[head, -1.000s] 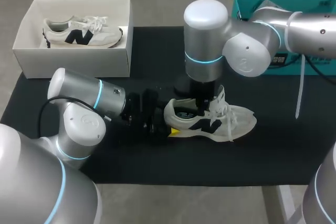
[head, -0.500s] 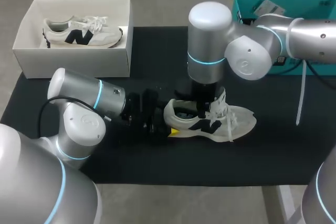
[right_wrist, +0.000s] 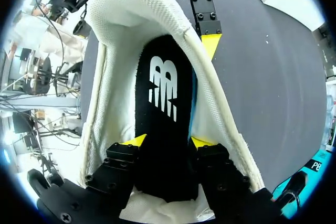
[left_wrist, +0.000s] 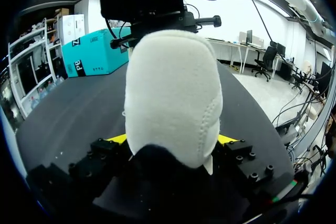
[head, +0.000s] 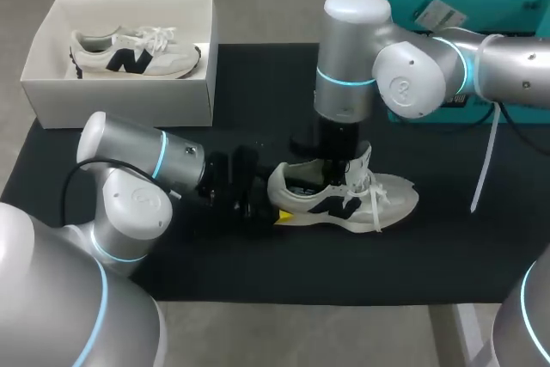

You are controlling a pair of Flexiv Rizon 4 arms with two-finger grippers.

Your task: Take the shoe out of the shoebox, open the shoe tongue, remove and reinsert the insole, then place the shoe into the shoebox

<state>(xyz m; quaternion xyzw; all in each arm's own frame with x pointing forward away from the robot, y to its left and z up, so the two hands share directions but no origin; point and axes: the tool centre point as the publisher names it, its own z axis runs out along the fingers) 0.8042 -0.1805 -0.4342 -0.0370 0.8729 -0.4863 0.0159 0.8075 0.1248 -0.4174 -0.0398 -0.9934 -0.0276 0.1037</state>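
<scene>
A white shoe (head: 387,195) with a dark side mark lies on its sole on the black mat (head: 258,272), toe to the right. My left gripper (head: 262,204) is level with the mat behind the shoe. In the left wrist view the padded heel (left_wrist: 173,87) fills the space between its yellow fingertips (left_wrist: 118,139), which press on it from both sides. My right gripper (head: 337,180) points down into the shoe's mouth. In the right wrist view the black insole (right_wrist: 163,93) runs between its fingers (right_wrist: 139,140), both tips against its edges, inside the white lining (right_wrist: 110,87).
A white shoebox (head: 120,100) stands at the back left and holds a second matching shoe (head: 129,53). A teal box (head: 404,6) sits at the back right, behind my right arm. A thin white strap (head: 481,169) hangs from that arm.
My right arm's upper joints have swung to the right while its gripper stayed in the shoe. The shoe and my left arm have not moved.
</scene>
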